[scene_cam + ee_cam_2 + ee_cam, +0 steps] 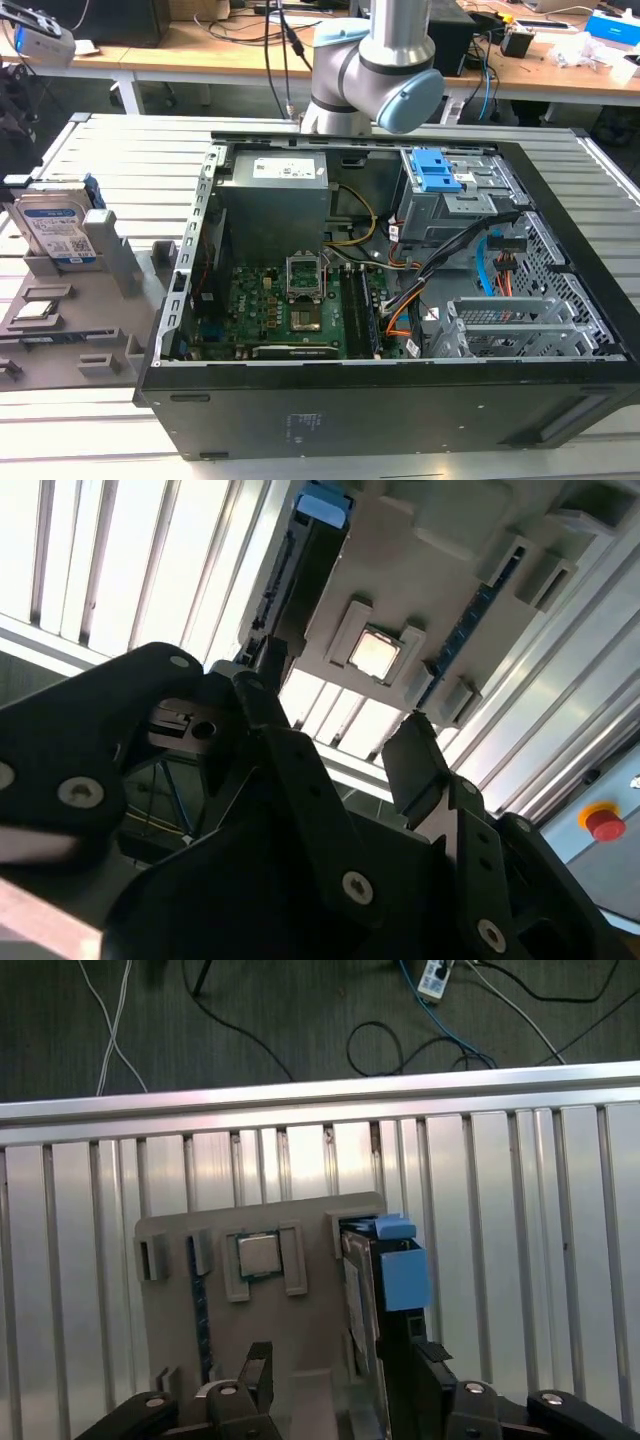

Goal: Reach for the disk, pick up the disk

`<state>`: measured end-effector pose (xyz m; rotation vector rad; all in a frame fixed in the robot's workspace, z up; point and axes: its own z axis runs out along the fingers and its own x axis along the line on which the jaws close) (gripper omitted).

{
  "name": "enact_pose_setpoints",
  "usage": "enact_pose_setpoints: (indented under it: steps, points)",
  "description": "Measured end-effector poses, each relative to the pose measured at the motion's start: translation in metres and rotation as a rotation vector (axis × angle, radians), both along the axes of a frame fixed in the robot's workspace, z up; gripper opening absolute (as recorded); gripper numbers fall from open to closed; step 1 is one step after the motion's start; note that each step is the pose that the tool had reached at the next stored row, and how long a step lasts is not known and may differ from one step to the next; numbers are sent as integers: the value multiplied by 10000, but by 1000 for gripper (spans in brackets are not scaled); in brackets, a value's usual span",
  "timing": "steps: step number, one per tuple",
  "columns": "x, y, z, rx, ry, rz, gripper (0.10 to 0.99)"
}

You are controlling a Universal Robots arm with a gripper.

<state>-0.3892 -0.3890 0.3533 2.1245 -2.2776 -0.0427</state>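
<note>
Fingers spread, the gripper (343, 1352) hovers over the disk (58, 228), which stands on edge at the computer case's (350, 420) nine o'clock in the exterior view.

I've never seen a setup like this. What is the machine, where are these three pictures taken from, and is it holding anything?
The machine is a robot arm. The exterior view, from a camera off the arm, shows an open computer case on a slatted metal table and, at the exterior view's left, a grey holder with the disk standing on edge. The two wrist views come from cameras riding on the arm, so its black claw juts into them. In the first wrist view the claw hangs above the holder, near the disk and a small square chip. It is open and holds nothing.
</note>
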Motion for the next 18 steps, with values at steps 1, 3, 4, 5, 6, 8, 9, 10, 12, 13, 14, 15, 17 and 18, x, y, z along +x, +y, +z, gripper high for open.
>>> enact_pose_setpoints:
  steps: [1, 3, 4, 5, 6, 8, 9, 10, 12, 13, 14, 15, 17, 18]
  points:
    - [0, 27, 0, 0, 1, 1, 663]
    - [-11, 101, -3, 1, -1, -2, 663]
    - [-29, 115, -11, 1, 0, 3, 663]
    - [-42, 120, -18, 0, 1, 23, 663]
    - [-58, 126, -29, 0, 0, 54, 663]
    - [-94, 144, -61, 2, -2, 129, 663]
    - [-118, 158, -89, 0, 0, 196, 663]
    - [-134, 169, -110, 0, 0, 260, 663]
    - [-154, 188, -134, 0, -1, 351, 663]
    - [-164, 200, -142, -1, -3, 388, 663]
    - [-173, 214, -152, 0, -6, 424, 663]
    - [-183, 225, -164, 0, -9, 456, 663]
    - [-209, 259, -210, 0, -13, 539, 663]
    - [-218, 278, -233, -3, -13, 561, 663]
